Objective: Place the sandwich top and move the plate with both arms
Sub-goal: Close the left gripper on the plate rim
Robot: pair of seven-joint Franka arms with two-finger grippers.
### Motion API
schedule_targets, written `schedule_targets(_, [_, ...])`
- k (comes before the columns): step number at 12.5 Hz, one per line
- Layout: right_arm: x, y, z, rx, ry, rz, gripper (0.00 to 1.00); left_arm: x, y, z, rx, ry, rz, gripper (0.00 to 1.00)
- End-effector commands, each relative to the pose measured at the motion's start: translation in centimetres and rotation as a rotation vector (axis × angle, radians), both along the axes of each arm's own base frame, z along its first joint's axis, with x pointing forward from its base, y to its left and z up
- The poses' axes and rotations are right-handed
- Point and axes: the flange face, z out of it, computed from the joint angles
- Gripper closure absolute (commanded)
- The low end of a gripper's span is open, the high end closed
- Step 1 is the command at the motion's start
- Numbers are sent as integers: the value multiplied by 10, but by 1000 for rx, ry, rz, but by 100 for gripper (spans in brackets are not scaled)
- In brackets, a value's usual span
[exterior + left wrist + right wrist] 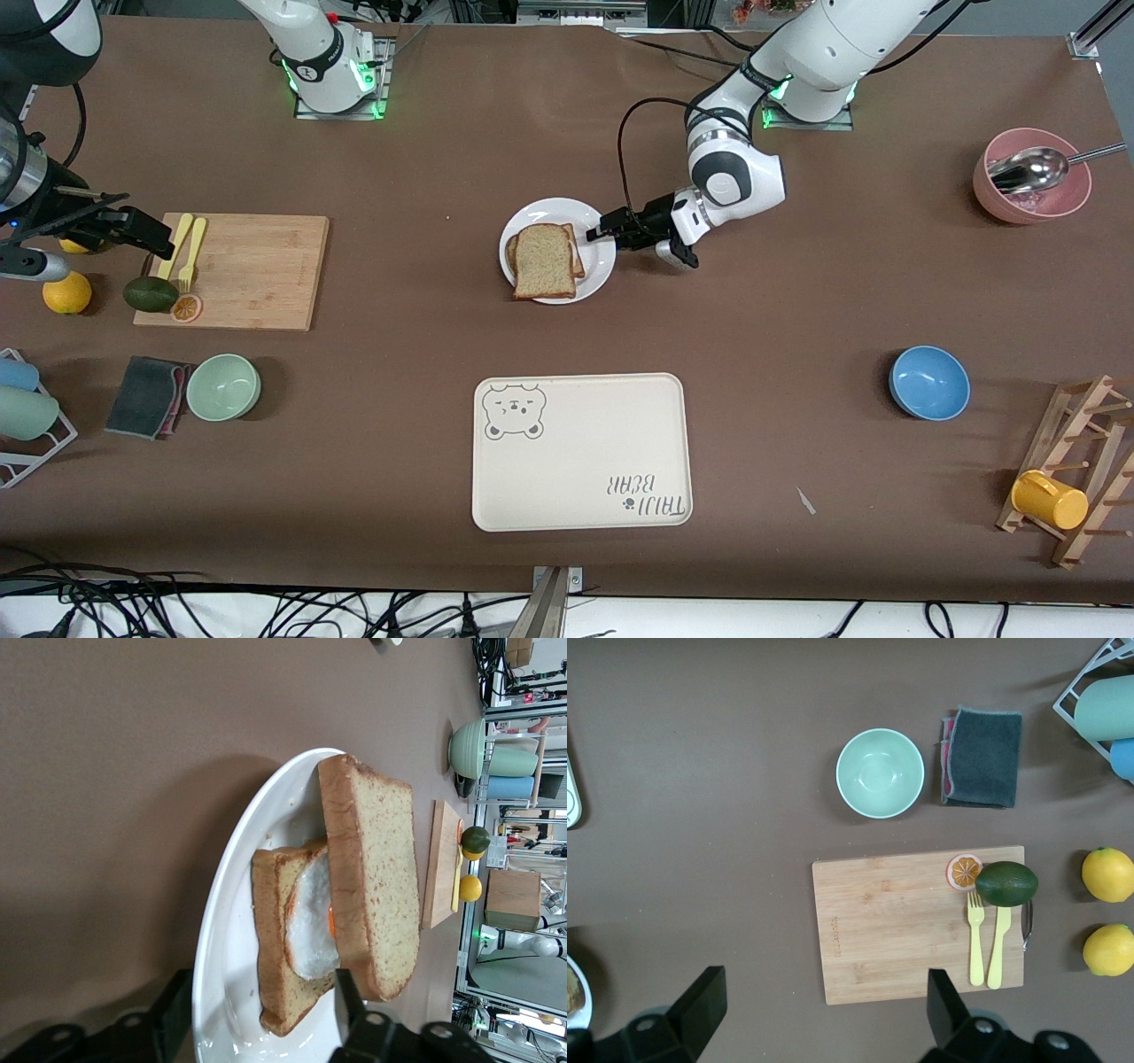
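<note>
The white plate (549,213) sits mid-table between the two arm bases. On it the sandwich top (542,261), a speckled tan slice, lies over a fried egg (310,921) and a lower slice (270,930), shifted a little off them. My left gripper (598,234) is low at the plate's rim on the left arm's side. In the left wrist view the left gripper (259,988) straddles the rim of the plate (230,930), partly closed with a gap still showing, close to the sandwich top (376,886). My right gripper (155,239) hangs open and empty above the cutting board's end, where the right arm waits.
A cream bear tray (580,452) lies nearer the camera than the plate. The cutting board (239,270) carries an avocado, yellow cutlery and an orange slice, with lemons beside it. A green bowl (223,386), grey cloth, blue bowl (928,382), pink bowl with ladle (1032,177) and mug rack stand around.
</note>
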Motion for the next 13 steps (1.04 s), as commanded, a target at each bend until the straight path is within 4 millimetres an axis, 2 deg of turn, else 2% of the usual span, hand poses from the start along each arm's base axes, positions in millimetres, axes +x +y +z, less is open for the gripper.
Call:
schedule_targets(1, [-1,-1,5,-4,2,-13,0,-10,-16,3,-2,-10,22,47])
schedule_targets(3, [-1,1,4,-4,-5,7,0,-17,-19,-1,-2,-31,38,47])
schedule_targets(5, [-1,3,4,-2,-3,11,0,-23,-19,-11,6,-49,43,56])
schedule_targets(10, [4,2,2,-3,-40,9,0,-22,-18,-25,13,-80,34,100])
schedule_targets(13, [5,15,3,-16,-44,33,0,-16,-13,-24,14,-85,47,100])
